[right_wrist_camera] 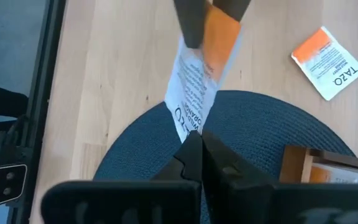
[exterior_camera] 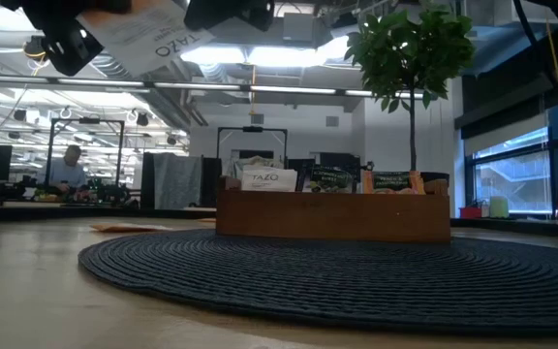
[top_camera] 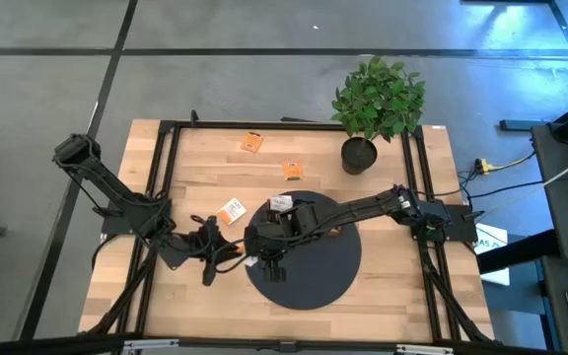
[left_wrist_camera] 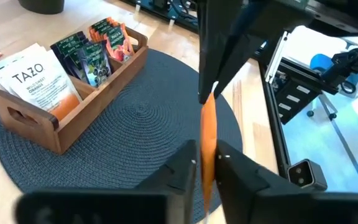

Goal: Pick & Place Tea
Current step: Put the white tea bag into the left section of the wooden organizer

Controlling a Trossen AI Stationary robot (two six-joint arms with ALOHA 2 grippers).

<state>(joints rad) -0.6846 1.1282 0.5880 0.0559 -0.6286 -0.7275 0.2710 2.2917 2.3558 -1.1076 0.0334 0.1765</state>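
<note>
Both arms are built of dark, near-black links joined by rounded joint housings. The left arm (top_camera: 116, 202) carries a blocky housing at its outer end. The right arm (top_camera: 373, 207) runs as a slim, straight link from a bulkier base block. Each gripper has two flat, matte black fingers (left_wrist_camera: 179, 177) tapering toward the tip. The orange end of a tea sachet shows near the left gripper (top_camera: 227, 252).

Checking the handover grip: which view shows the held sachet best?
Right wrist: the sachet shows face-on, print legible, pinched by both grippers. Left wrist shows it edge-on; low view shows it blurred at the top; in the high view the arms hide it.
</note>
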